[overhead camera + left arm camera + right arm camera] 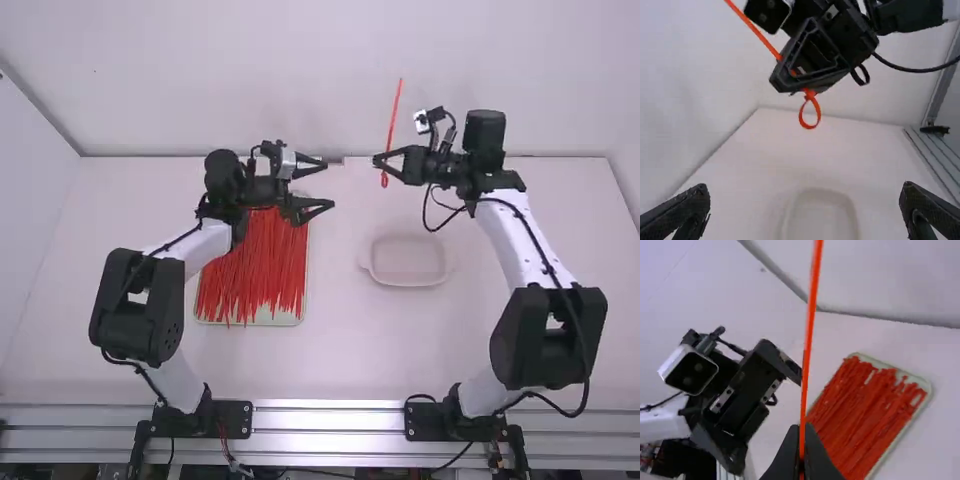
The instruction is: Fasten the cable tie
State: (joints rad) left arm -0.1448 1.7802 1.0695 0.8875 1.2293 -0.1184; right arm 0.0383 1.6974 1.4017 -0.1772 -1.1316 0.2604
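High view: bare table (400, 350) surrounds the white dish (406, 262), which sits between the arms. The tray (272, 322) of red ties (250, 265) lies under the left arm. The right gripper (380, 160) pinches the cable tie (394, 115) in the air near the back wall, its loop hanging below.

Left wrist view: the left gripper (805, 200), spread wide, faces that loop from well apart.

Right wrist view: the tie's tail rises from the pressed-together fingers (788, 460).

left gripper (322, 186): jaws wide apart | right gripper (383, 160): jaws pinched together | grippers face each other, apart
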